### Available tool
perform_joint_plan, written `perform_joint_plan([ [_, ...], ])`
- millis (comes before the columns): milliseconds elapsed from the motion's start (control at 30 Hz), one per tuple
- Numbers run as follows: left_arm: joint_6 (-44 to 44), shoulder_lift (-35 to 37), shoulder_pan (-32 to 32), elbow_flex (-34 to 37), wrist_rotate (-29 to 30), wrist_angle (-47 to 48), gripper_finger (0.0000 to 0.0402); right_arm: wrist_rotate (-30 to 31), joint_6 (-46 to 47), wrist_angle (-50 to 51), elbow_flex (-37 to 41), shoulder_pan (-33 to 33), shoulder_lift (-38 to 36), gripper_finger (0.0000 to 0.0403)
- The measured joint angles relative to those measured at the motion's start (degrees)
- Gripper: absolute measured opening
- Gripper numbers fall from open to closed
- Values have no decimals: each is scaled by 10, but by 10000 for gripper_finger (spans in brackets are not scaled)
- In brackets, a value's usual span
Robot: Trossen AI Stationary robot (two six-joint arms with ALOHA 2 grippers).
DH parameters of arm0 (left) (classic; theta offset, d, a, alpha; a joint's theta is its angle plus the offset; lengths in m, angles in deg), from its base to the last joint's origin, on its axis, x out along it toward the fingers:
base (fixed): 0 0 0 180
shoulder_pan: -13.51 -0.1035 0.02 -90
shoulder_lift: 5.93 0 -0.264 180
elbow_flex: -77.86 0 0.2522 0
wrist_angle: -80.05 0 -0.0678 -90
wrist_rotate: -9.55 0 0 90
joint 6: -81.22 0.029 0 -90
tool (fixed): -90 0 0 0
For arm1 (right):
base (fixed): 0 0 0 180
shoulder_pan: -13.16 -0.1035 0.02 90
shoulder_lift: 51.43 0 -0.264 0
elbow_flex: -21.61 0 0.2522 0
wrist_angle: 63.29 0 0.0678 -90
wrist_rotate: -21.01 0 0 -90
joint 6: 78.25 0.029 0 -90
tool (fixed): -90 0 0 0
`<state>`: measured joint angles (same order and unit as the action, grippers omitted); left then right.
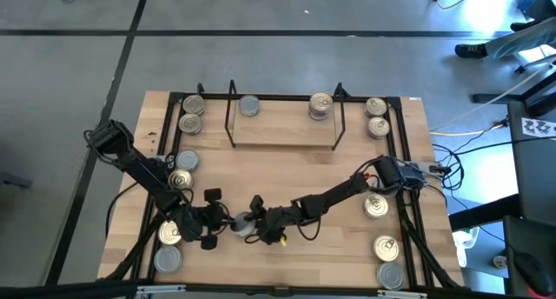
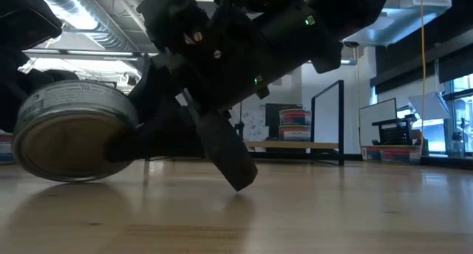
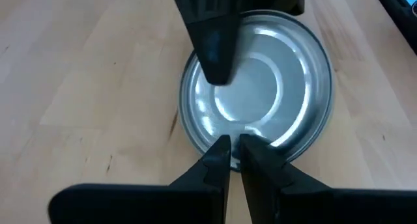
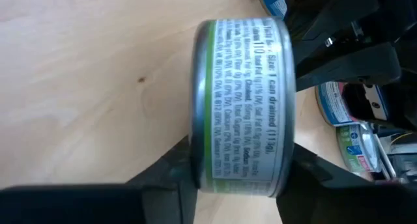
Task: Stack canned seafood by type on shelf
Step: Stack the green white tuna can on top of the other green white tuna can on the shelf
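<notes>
Silver-topped tin (image 1: 237,223) sits near the table's (image 1: 287,169) front edge, tipped on its rim. Left end effector (image 1: 221,222), fingers together, touches its rim; right end effector (image 1: 250,222) is clamped across its flat faces. Shelf (image 1: 282,129) stands at the back edge.

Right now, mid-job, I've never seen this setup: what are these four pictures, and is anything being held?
Two dark robot arms work over a wooden table. One picture looks straight down, one looks level across the tabletop, and two come from cameras on the wrists. Flat round tins lie along the table's sides, with some on the shelf at the back. At the front, the right gripper clamps one tin turned on its edge. The shut left gripper touches its rim.
</notes>
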<state>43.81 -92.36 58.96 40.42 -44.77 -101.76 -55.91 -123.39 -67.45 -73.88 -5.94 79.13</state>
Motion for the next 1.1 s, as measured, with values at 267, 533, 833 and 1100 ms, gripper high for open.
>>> perform_joint_plan([
  [267, 4, 33, -2, 1, -7, 12, 33, 50, 37, 42, 2, -14, -27, 144],
  [533, 0, 96, -22, 0, -7, 92, 33, 138, 47, 156, 1, -1, -101, 144],
  [833, -2, 109, -63, 0, -1, 123, 33, 195, 47, 228, 0, 70, -190, 144],
  [1100, 9, 109, -105, 0, 2, 120, 33, 179, 47, 216, -1, 188, -217, 144],
])
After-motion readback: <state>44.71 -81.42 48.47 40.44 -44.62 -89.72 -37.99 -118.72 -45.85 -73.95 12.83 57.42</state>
